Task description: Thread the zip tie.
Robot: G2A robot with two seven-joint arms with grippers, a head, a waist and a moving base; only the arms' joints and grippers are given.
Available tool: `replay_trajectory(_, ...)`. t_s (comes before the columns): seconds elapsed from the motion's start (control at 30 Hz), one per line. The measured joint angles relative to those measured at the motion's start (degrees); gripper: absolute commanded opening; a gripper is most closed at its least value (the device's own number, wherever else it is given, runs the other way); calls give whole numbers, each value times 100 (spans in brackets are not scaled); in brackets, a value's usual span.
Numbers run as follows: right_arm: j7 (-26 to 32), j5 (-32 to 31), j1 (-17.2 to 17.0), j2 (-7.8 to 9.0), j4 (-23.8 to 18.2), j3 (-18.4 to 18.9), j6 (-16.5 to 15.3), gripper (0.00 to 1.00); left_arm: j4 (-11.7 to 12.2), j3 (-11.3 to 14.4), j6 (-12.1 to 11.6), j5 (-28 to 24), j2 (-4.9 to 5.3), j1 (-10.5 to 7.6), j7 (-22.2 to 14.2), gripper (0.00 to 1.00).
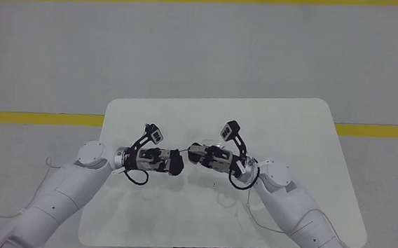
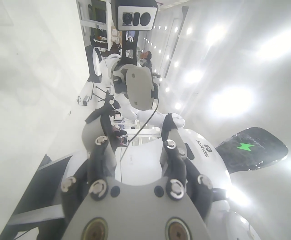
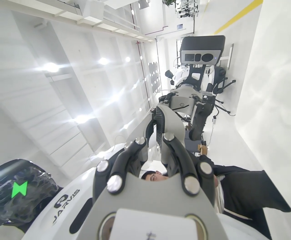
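White table (image 1: 291, 117) under both arms — the right gripper (image 3: 154, 122), fingers nearly closed, apparently pinches the zip tie (image 2: 138, 133), its strand passing between the half-open, empty left gripper (image 2: 135, 117) — step judged: alignment; next, a fine regrasp.

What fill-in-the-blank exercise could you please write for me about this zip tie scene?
1. The left gripper has its fingers ___.
2. The right gripper pinches one end of the thin dark ___.
3. Both grippers meet above the ___ table.
Missing words: open; zip tie; white.
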Motion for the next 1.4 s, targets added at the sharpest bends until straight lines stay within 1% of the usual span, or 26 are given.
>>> replay_trajectory(0.07, -3, -12, 12, -7, 23, -22, 11, 0, 9, -3, 7, -2, -9, 0, 1, 44)
replay_trajectory(0.33, -24, -196, 34, -7, 78, -23, 53, 0, 47, -86, -50, -60, -33, 13, -5, 35)
replay_trajectory(0.47, -23, -309, 24, 4, 69, -1, 72, 0, 56, -139, -60, -72, -36, 32, -18, 33)
replay_trajectory(0.6, -18, -379, 10, 10, 70, 11, 84, 0, 55, -187, -66, -73, -40, 55, -24, 33)
replay_trajectory(0.67, -21, -419, 8, 14, 77, 18, 91, 0, 53, -210, -68, -70, -41, 65, -25, 31)
replay_trajectory(1.0, -38, -660, -13, 34, 125, 34, 145, 0, 5, -309, -63, -32, -50, 129, 2, 31)
replay_trajectory(1.27, -65, -889, -1, 39, 56, -18, 224, 0, -26, -354, -31, 45, -64, 145, 23, 29)
replay_trajectory(1.4, -45, -870, 2, 37, 52, -23, 208, 0, -28, -377, -7, 98, -68, 145, 27, 28)
